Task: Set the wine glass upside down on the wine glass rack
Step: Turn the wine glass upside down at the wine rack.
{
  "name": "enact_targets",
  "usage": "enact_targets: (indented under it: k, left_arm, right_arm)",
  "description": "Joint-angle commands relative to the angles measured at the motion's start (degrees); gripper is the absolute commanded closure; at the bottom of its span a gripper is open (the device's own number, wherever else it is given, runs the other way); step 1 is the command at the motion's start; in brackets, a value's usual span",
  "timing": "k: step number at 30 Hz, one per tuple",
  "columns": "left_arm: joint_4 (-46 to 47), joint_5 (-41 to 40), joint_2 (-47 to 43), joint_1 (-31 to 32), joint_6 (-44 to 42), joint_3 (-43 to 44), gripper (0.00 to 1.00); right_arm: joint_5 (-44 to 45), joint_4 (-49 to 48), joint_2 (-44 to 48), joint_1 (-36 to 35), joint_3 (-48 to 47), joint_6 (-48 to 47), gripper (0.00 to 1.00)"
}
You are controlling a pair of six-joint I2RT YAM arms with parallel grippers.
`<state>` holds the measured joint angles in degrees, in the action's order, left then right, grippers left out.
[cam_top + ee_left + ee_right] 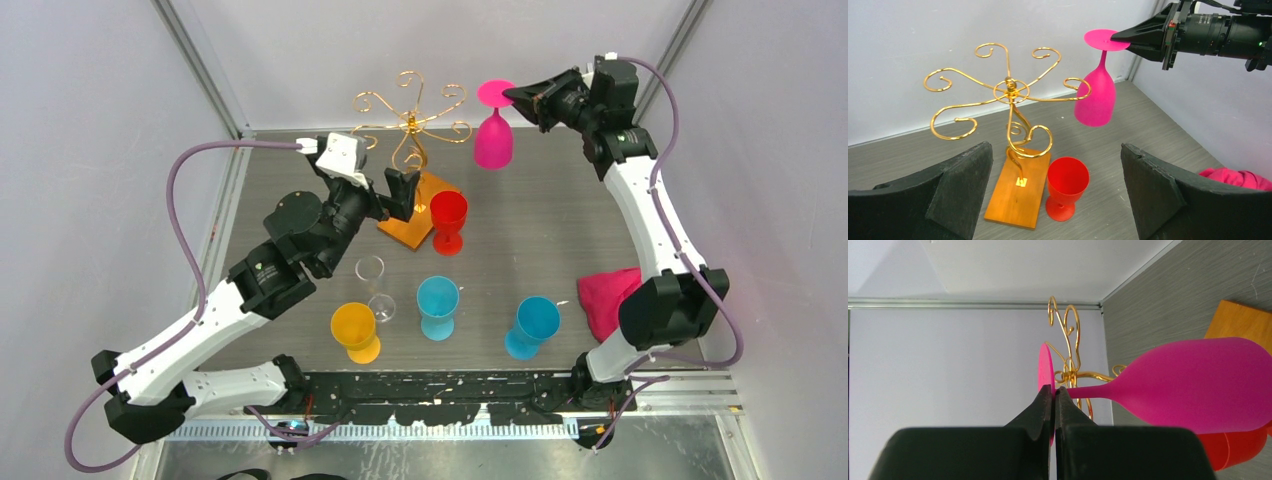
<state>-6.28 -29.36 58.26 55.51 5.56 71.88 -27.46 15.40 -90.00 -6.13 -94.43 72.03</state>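
Upright on the desk [540,230]: a red goblet [448,220], a clear glass [372,285], a yellow goblet [354,330], a teal goblet [437,303] and a blue goblet [533,325]. A pink cloth [610,300] lies crumpled at right.

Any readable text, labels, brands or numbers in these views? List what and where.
None: no readable text in any view.
The pink glass, red glass, gold rack, its wooden base and the pink cloth are all plain, with no print.
Any markings on the arm housings in the top view are too small to read.

Right gripper [1054,391] pinched tight; left gripper [403,189] (raised) agape.
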Motion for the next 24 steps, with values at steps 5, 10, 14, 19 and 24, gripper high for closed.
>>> enact_targets:
  k: [5, 10, 14, 19, 24]
  left_arm:
    - [0.36, -4.44, -1.38, 0.3, -1.26, -0.37, 0.0]
    - [1.17, -4.81, -1.83, 0.31, -1.21, -1.14, 0.0]
    - [1.19, -4.89, -1.75, 0.33, -1.23, -1.19, 0.0]
    - [1.27, -5.64, -1.94, 0.34, -1.49, -1.55, 0.0]
    - [1.25, -6.11, -2.16, 0.31, -1.68, -1.82, 0.0]
  right_arm:
    - [-0.13, -3.1, -7.39, 0.2, -10.98, -1.82, 0.99]
    - [-0.22, -3.92, -12.49, 0.27, -15.49, -1.91, 0.99]
    - [-0.85, -4.05, -17.02, 0.29, -20.32, -1.99, 0.99]
    - [-2.13, -3.66, -21.67, 0.04, -26.49, -2.06, 0.99]
    - [-2.74, -3.09, -25.09, -0.35, -31.28, -2.3, 0.99]
